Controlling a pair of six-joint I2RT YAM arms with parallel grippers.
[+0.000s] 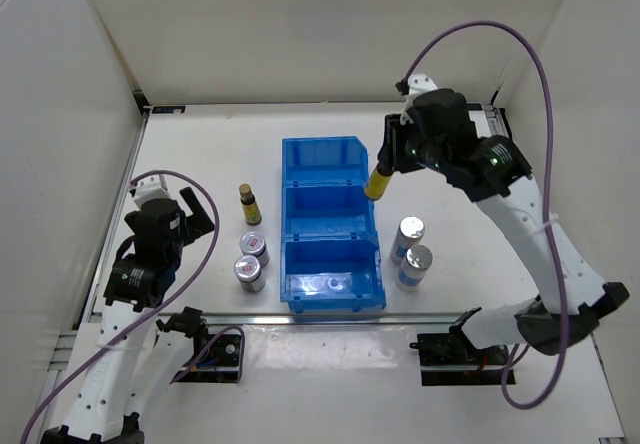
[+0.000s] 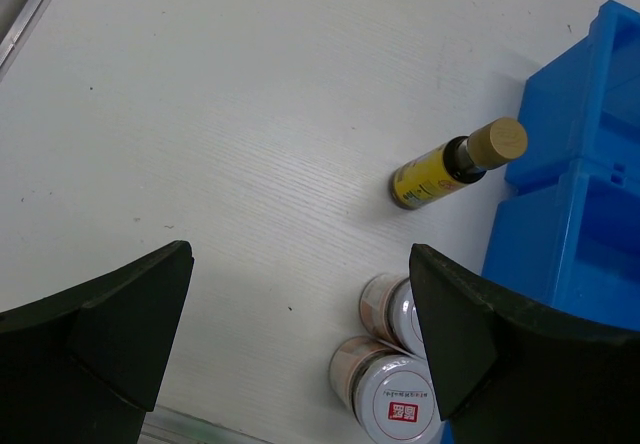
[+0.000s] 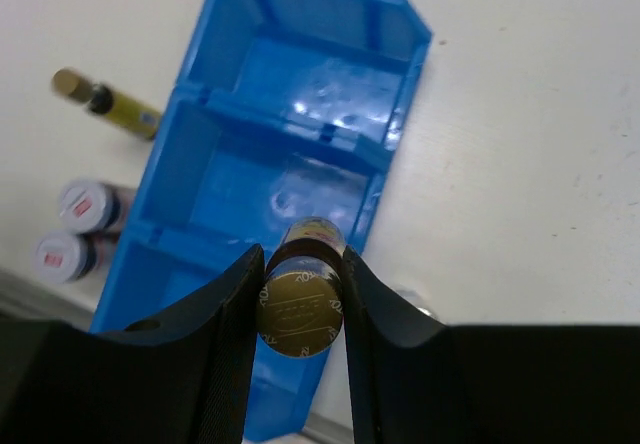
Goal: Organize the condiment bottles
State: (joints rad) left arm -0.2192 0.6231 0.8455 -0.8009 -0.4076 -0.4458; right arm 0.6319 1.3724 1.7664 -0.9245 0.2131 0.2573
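Fingers [image 3: 225,349] of the right gripper [image 3: 300,282] are clamping the held bottle [image 3: 300,309] near its tan cap, and it is hanging upright above the right rim of the blue bin [image 1: 286,199], about level with the middle compartment; the second bottle [image 1: 249,204] is standing on the table [image 1: 200,144] near the bin's left wall, apart from it; nearer the arms, the far-left jar [image 1: 254,247] and near-left jar [image 1: 249,273] are standing close together beside the bin's near compartment; the far-right jar [image 1: 409,239] and near-right jar [image 1: 414,266] are standing side by side just off the bin's right wall; the left gripper [image 2: 300,339] is hovering with jaws spread wide, holding nothing, over the table just left of the left-hand jars, where bare white surface is running out toward the left edge and the far wall.
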